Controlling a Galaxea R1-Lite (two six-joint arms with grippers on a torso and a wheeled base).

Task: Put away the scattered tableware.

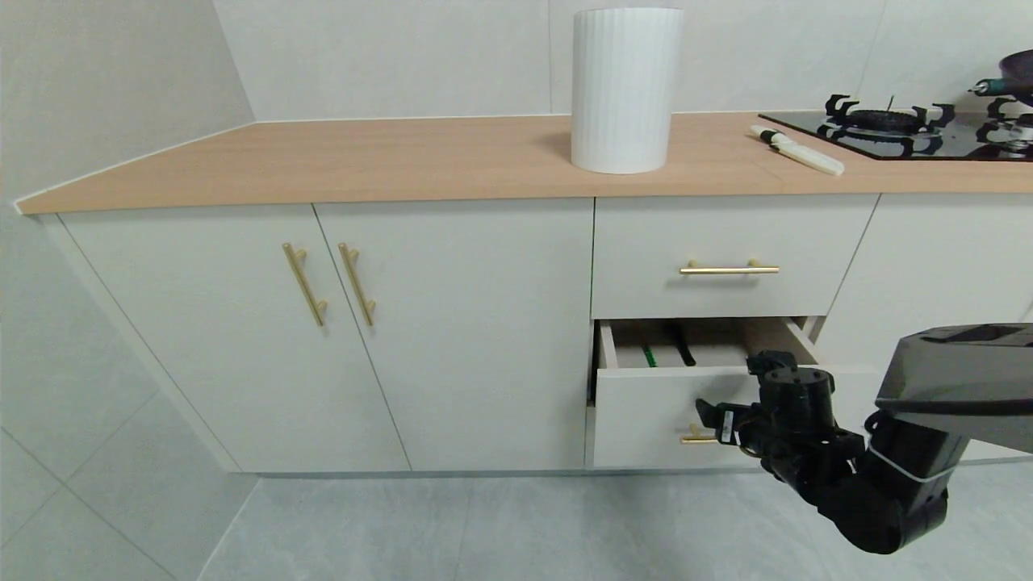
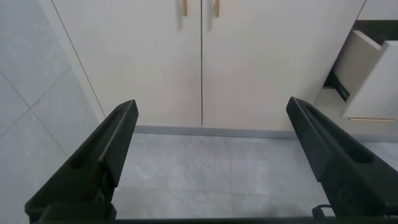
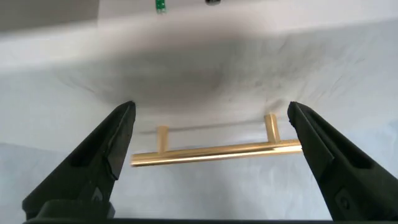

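Soft, even light fills the kitchen. The white canister (image 1: 623, 89) throws a faint shadow on the countertop (image 1: 363, 161). A grey shadow darkens the drawer front (image 3: 205, 74).

Home kitchen, by every sign. Across the middle of the head view, a wood-toned countertop (image 1: 403, 161) over pale base cabinets (image 1: 452, 339) with slim brass bar handles (image 1: 305, 284). At upper right, a black glass gas hob (image 1: 807, 123) with cast pan supports (image 1: 839, 105); just left of it, a white utensil (image 1: 799, 151) lying on the countertop. At top centre, a ribbed white canister (image 1: 621, 89). At lower right, a drawer (image 1: 646, 411) pulled partly open, dark and green items (image 1: 682, 345) inside. Behind, along the top, large pale wall tiles (image 1: 387, 56); along the bottom, grey floor tiles (image 1: 484, 524).
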